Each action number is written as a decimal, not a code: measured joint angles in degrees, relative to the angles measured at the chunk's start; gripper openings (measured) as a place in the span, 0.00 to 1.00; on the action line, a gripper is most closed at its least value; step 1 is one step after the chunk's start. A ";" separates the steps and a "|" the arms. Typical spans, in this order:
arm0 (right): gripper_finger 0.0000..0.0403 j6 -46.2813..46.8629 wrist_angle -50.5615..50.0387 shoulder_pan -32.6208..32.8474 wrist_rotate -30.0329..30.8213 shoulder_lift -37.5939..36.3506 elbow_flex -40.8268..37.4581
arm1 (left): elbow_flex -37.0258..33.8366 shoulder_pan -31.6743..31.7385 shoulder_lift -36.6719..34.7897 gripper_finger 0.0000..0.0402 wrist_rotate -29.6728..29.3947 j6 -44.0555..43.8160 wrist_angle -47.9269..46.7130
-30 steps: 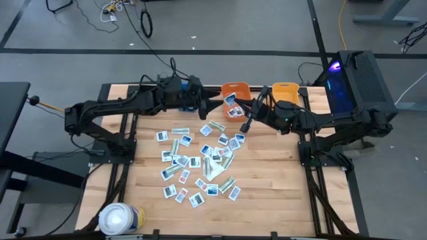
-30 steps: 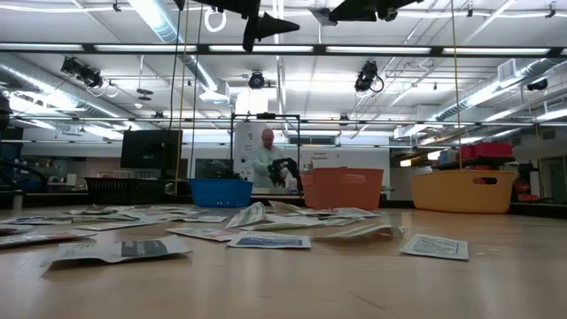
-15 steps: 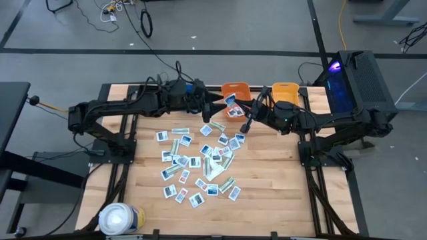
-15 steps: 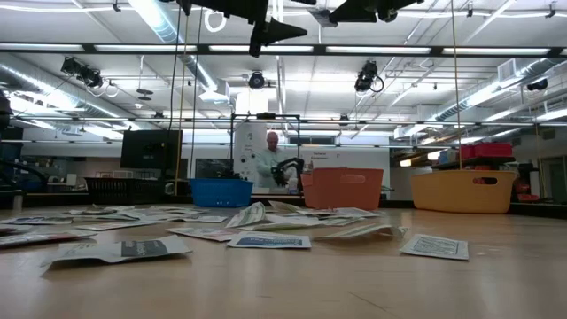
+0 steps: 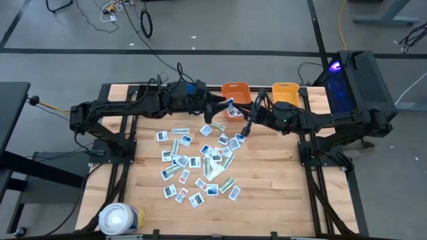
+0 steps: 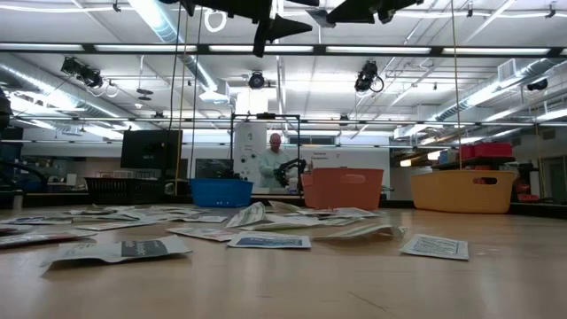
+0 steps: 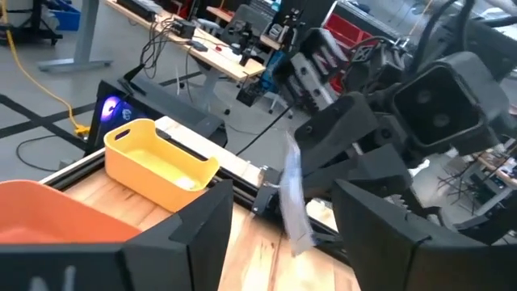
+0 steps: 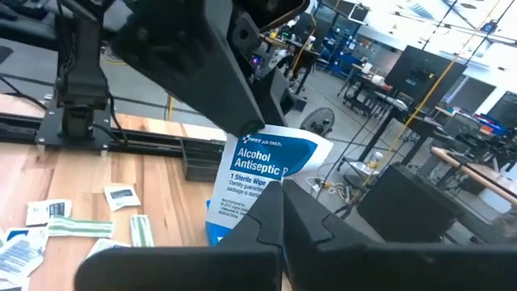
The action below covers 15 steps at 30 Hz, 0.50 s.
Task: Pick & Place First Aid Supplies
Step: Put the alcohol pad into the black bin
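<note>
From above, dozens of first aid packets [image 5: 200, 162] lie scattered across the middle of the wooden bench [image 5: 280, 200], so most sorting looks undone. At the far edge, the orange bin [image 5: 235, 89] and yellow bin [image 5: 285, 91] stand side by side. The left pincer [image 5: 215, 107] and right pincer [image 5: 245, 127] meet near the orange bin, an alcohol wipe packet [image 5: 231, 107] between them.

At bench height, a blue bin [image 6: 221, 191] stands left of the orange; contents hidden.

Left wrist: fingers apart, the packet [image 7: 292, 202] edge-on between them; the yellow bin [image 7: 160, 164] looks empty.

Right wrist: fingers together, clamped on the packet [image 8: 262, 174]
</note>
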 joint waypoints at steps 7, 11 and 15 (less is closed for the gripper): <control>0.00 0.17 -0.10 0.00 -0.02 0.00 0.00 | 0.00 0.00 0.00 0.41 0.24 -0.02 0.00; 0.00 0.22 -0.09 0.02 0.01 0.00 0.00 | 0.00 0.00 -0.01 0.33 0.44 -0.02 -0.03; 0.00 0.22 -0.10 0.02 0.01 0.00 0.00 | 0.00 0.00 -0.02 0.27 0.44 -0.02 -0.59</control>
